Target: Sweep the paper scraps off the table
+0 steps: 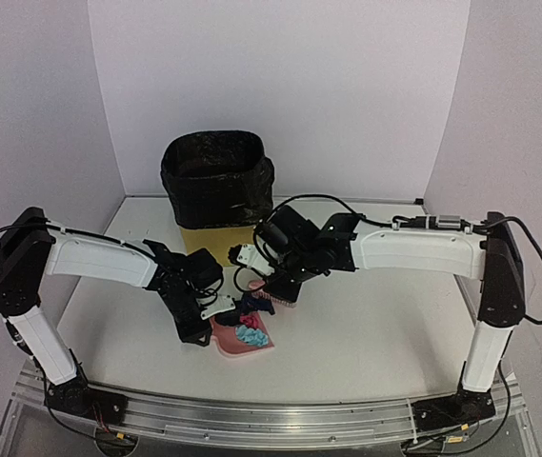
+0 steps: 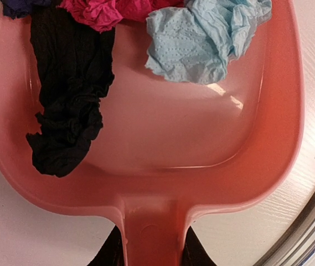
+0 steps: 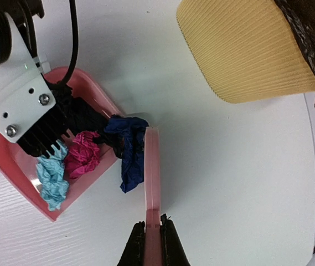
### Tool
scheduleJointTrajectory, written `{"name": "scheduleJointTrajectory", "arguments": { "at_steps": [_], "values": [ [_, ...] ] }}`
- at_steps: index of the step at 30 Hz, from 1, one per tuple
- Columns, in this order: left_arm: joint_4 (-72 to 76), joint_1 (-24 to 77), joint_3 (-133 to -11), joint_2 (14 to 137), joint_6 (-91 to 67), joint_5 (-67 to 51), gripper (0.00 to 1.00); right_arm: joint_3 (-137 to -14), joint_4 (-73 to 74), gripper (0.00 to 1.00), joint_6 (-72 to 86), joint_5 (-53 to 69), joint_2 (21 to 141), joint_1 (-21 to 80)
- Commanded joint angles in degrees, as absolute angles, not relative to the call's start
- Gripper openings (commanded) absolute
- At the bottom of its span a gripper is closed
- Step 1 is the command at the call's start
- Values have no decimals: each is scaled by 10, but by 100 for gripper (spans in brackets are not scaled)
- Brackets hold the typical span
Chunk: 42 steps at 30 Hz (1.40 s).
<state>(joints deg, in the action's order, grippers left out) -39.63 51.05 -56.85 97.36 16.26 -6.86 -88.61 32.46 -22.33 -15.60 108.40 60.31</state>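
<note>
- My left arm point(image 1: 99, 259) and right arm point(image 1: 418, 249) each wear a long white shell between chunky black joint housings.
- My lower links are white too, and end in black bases point(image 1: 85, 400).
- Thin black cables point(image 1: 540, 276) loop off my right shoulder.
- A white bracket point(image 3: 19, 105) on my left wrist carries two silver screws point(image 3: 45, 98) and small holes.
- Under it is a black finned block point(image 3: 44, 136).
- My right gripper point(image 3: 154, 223) has slim black fingers point(image 3: 138, 249).
- The fingers point(image 2: 106, 256) of my left gripper point(image 2: 151, 238) are black as well.

Glossy plastic dustpan point(image 2: 168, 133), crumpled paper scraps point(image 2: 201, 44)
</note>
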Motion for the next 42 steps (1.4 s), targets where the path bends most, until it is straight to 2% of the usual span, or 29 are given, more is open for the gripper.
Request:
{"name": "scheduleJointTrajectory", "arguments": {
  "at_steps": [1, 10, 20, 27, 34, 42],
  "values": [
    [-424, 508, -591, 998, 150, -74, 0, -876, 341, 0, -83, -99, 1045, 614],
    [-415, 508, -604, 1013, 147, -78, 0, -873, 346, 0, -11, -135, 1029, 649],
    [-342, 508, -557, 962, 180, -102, 0, -886, 344, 0, 30, -359, 996, 650],
    [-271, 508, -534, 938, 182, -78, 0, -878, 341, 0, 50, -386, 953, 650],
    [-207, 509, -513, 928, 183, -53, 0, -830, 340, 0, 100, -448, 896, 650],
    [-246, 510, -546, 871, 204, -130, 0, -740, 340, 0, 157, -538, 818, 650]
  ]
}}
